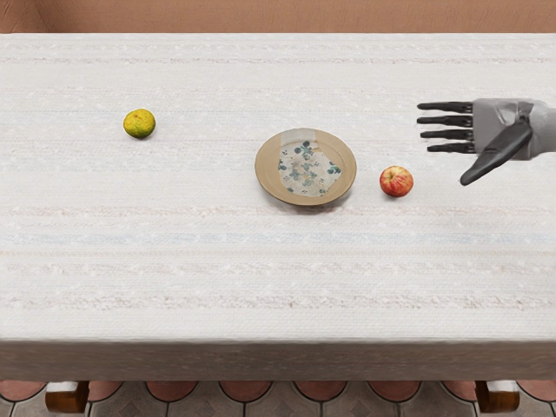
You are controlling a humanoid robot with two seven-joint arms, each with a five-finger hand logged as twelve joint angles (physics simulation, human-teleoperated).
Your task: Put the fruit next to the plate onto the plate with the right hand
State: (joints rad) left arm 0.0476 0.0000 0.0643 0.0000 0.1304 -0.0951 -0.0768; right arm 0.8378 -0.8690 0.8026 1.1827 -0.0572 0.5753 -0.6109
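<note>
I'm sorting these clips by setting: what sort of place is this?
Probably a simulated dining room: a cloth-covered table holds a patterned plate and an apple, with terracotta floor tiles below.

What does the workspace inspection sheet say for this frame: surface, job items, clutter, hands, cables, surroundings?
Surface: table under a pale woven cloth, faint stripes.
Job's things: red-yellow apple on the cloth just right of the tan round plate with a blue-green pattern, not touching it; nothing lies on the plate.
Clutter: green-yellow round citrus fruit, far left of the plate.
Grippers: grey-black right hand open, fingers spread, right of the apple, holding nothing; left hand not in view.
Cables: nothing seen.
Surroundings: brown wall band behind; reddish floor tiles and wooden table feet below.
</note>
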